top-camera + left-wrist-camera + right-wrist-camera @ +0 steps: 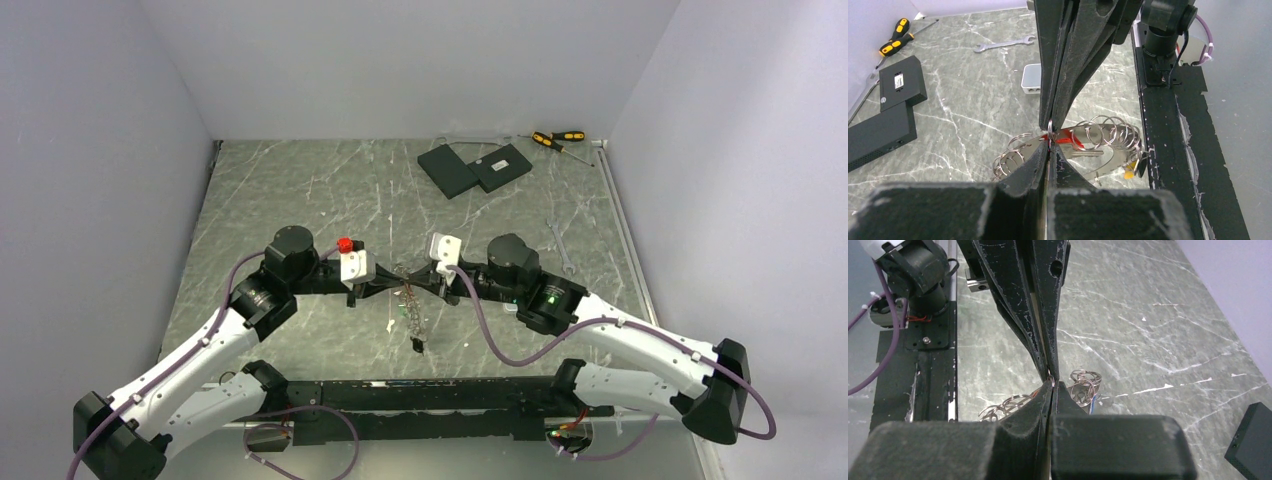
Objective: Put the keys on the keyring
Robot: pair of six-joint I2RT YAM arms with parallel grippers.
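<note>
**Top external view.** The left tool (396,283) and the right tool (418,283) meet tip to tip over the middle of the grey-green marbled worktop (300,190). The keyring (410,312), a tangle of linked silver wire split rings, hangs between and below them and trails toward the arm bases. The grip is too small to judge here. Two flat black rectangular slabs (473,167) and a pair of yellow-and-black-handled screwdrivers (557,139) lie close together at the far edge.

**Left wrist view.** The left tool is pressed together and pinches one small wire loop of the keyring. The right tool comes in from above, also pressed together, on what looks like the same loop. A tiny metal red-headed key (1066,135) sits among the rings just behind the pinch, and a tiny yellow-headed key (1129,173) hangs at the far end. Whether either is threaded on cannot be told.

**Right wrist view.** Both tools are closed with their tips all but touching, and rings spill out to either side.

**Risks.** Two tools share one thin wire with almost no clearance.
- An opposed pull or twist could slip the loop free — the bunch would drop to the worktop.
- The tips could collide.
- The hanging rings could swing and snag a finger.
</note>
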